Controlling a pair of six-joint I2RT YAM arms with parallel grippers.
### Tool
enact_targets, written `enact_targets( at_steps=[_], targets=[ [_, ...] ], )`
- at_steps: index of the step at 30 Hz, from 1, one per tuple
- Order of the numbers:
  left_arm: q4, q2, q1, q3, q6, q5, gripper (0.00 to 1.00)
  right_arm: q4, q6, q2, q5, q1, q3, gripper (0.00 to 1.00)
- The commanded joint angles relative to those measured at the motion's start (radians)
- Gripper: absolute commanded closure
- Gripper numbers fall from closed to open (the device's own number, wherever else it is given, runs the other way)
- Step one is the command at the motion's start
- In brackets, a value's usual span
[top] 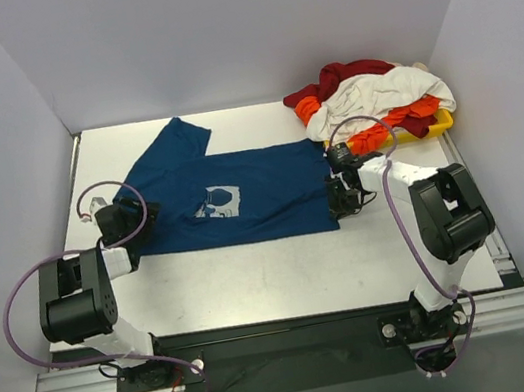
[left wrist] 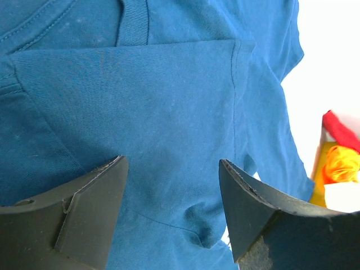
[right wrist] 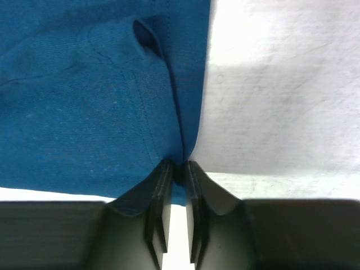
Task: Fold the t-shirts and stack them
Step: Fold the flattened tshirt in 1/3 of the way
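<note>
Right gripper (right wrist: 177, 166) tight on one blue t-shirt (top: 266, 187); left gripper (left wrist: 171, 162) agape

Mid-table, spread t-shirt (top: 250, 186) between left end effector (top: 125, 221) and right end effector (top: 342, 202); heaped t-shirts (top: 376, 93) on tray (top: 443, 122), far right.

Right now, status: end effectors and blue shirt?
Left end effector open above blue shirt. Right end effector shut on its edge. Other shirts heaped on yellow tray, out of the way.
</note>
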Motion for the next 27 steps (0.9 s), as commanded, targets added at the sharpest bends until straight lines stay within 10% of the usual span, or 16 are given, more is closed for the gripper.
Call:
enact_targets(
  at_steps=[1, 27],
  targets=[
    [-0.019, -0.023, 0.023, -0.056, -0.045, -0.024, 0.23, -0.052, 0.014, -0.027, 0.018, 0.025, -0.052, 0.9],
    [-0.098, -0.446, 0.136, -0.399, -0.139, -0.047, 0.24, -0.061, 0.143, -0.336, 0.055, 0.162, -0.307, 1.0]
  ],
)
